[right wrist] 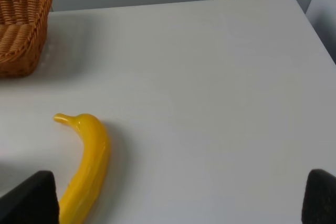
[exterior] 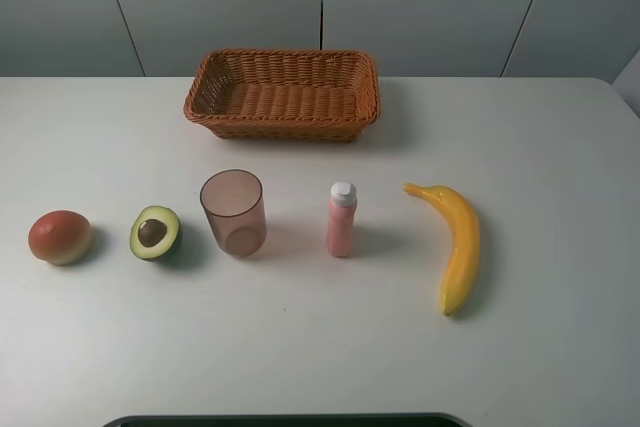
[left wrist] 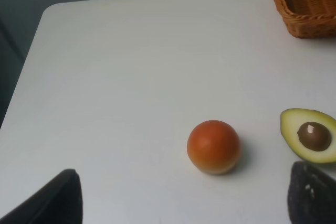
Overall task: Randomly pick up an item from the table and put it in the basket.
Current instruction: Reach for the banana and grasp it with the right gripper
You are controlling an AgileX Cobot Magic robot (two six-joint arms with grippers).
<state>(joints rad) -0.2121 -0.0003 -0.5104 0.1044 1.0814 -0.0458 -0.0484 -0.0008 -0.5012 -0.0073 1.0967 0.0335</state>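
Exterior high view: neither arm shows, and every object rests on the table [exterior: 560,147]. The basket [exterior: 282,129] at the far edge shows only its own weave. Judged stage: opening, no pick begun.

The banana [exterior: 455,247] lies flat at the right end of the row, just right of the pink bottle [exterior: 341,220] and well apart from the basket. Its long axis runs near-to-far. The stem tip points toward the basket and the blunt end toward the near edge, with the curve bowing right.

The right gripper [right wrist: 176,200] is spread wide and holds nothing. The left gripper [left wrist: 184,198] is likewise wide and bare, above the round red fruit [left wrist: 213,146].

In the right wrist view the banana sits close to one fingertip, not centred. You would need to centre that gripper over mid-length, set the jaws across the narrow width, then descend.
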